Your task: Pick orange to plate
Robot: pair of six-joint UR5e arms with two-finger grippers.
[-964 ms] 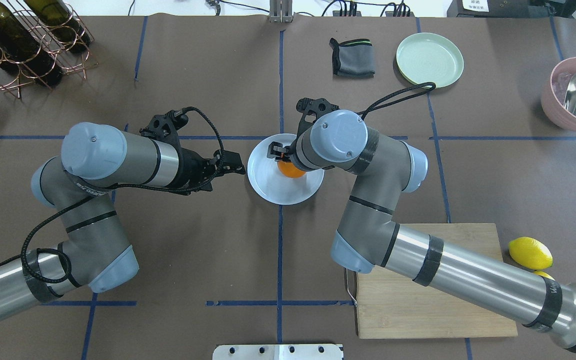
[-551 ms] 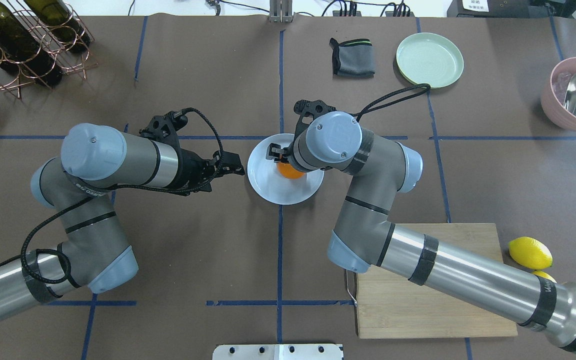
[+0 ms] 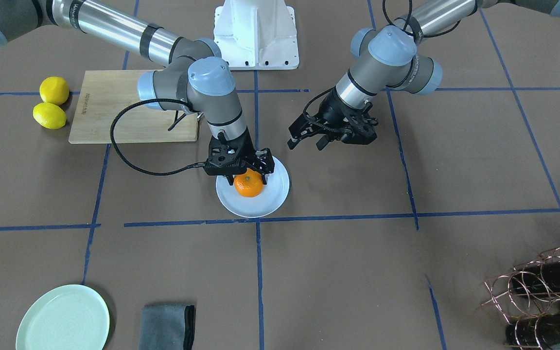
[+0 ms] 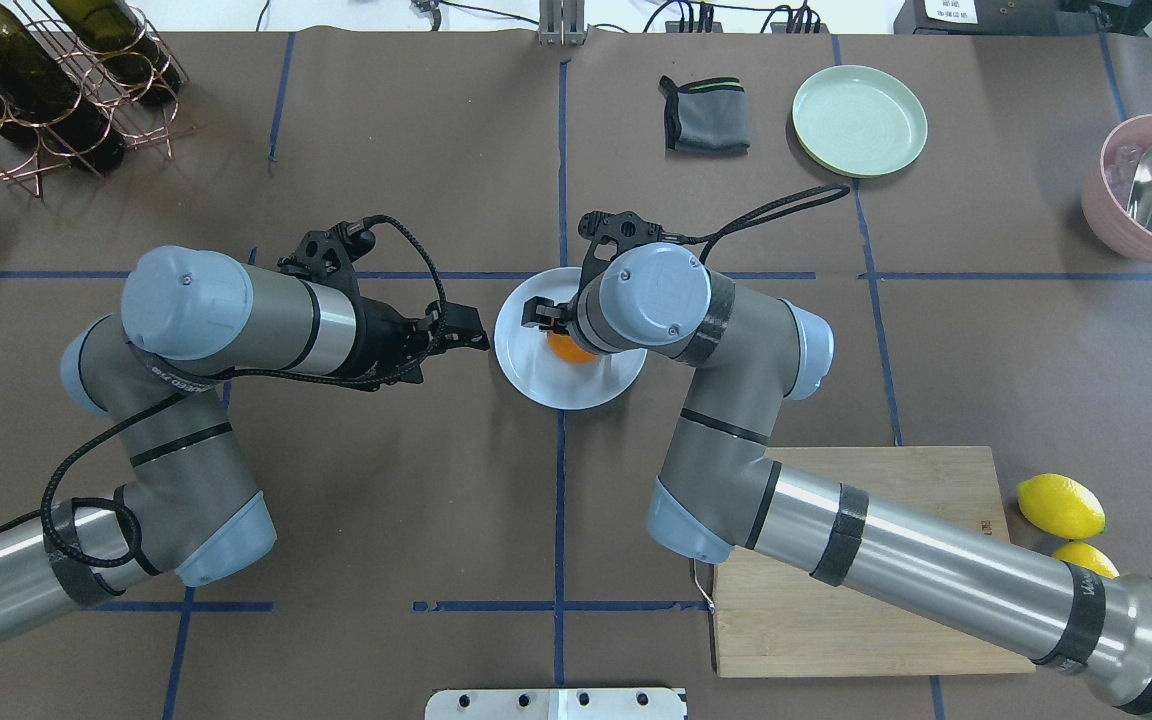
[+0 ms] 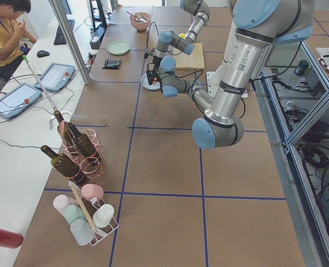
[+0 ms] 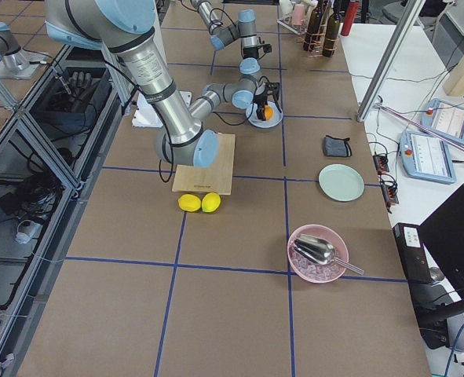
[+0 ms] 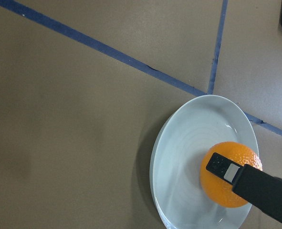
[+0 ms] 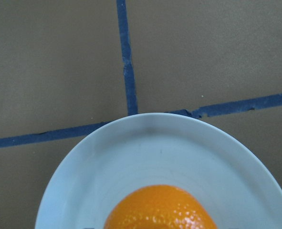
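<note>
Closest in, the right gripper (image 3: 250, 177) points down at a tilt. Its two black fingers (image 7: 224, 168) stand wide open on either side of the small round orange citrus fruit (image 3: 249, 187). The front-facing view shows no gap between finger and peel, but the fingers are opening, so I judge the fruit let go rather than held. It lies between the fingertips, with its stem dimple upward (being round, it offers no long axis to line up on). It appears to sit on the round white raised-rim plate (image 3: 279, 195), slightly off centre toward the robot. The next move turns on this: with the fruit seemingly down on its target, the fingers need only lift straight up without rolling it toward the rim. Just beside the plate, on the robot's left, the left gripper (image 3: 306, 142) hovers with its fingers spread and nothing between them. Well apart lie two yellow lemons (image 3: 54, 90) and a pale green round plate (image 3: 61, 318).
</note>
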